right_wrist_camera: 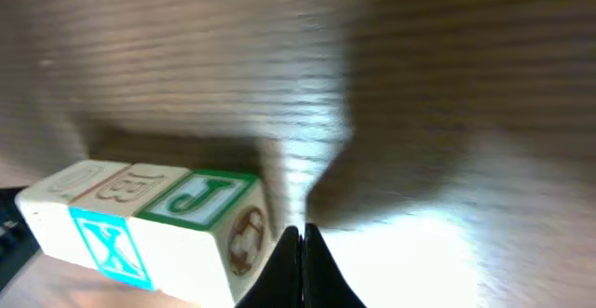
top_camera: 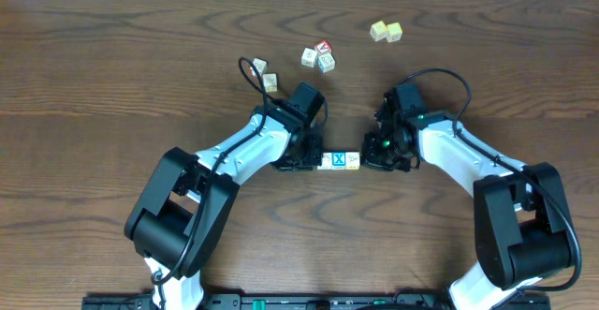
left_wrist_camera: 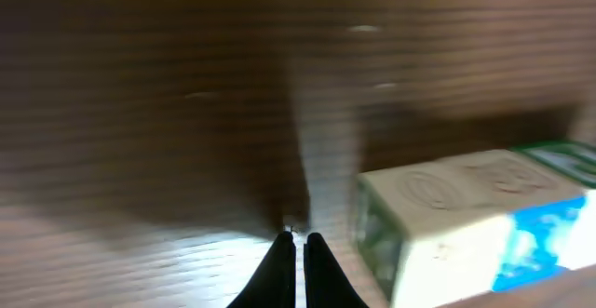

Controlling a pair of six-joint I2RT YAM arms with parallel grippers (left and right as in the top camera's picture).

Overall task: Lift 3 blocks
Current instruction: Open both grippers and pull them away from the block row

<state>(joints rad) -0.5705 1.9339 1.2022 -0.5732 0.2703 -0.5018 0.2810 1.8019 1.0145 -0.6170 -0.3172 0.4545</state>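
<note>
Three blocks form a tight row near the table's middle: a plain whitish one, one with a blue X face and one at the right end. My left gripper is shut, at the row's left end. My right gripper is shut, at its right end. In the right wrist view the green "J" block sits just left of my shut gripper, with the X block beyond. In the left wrist view the row lies right of my shut gripper. The row rests on the table.
Behind the grippers lie other cubes: a cluster with red marks, a yellowish pair at the back right, and two pale cubes by the left arm's cable. The wooden table stretches wide on both sides.
</note>
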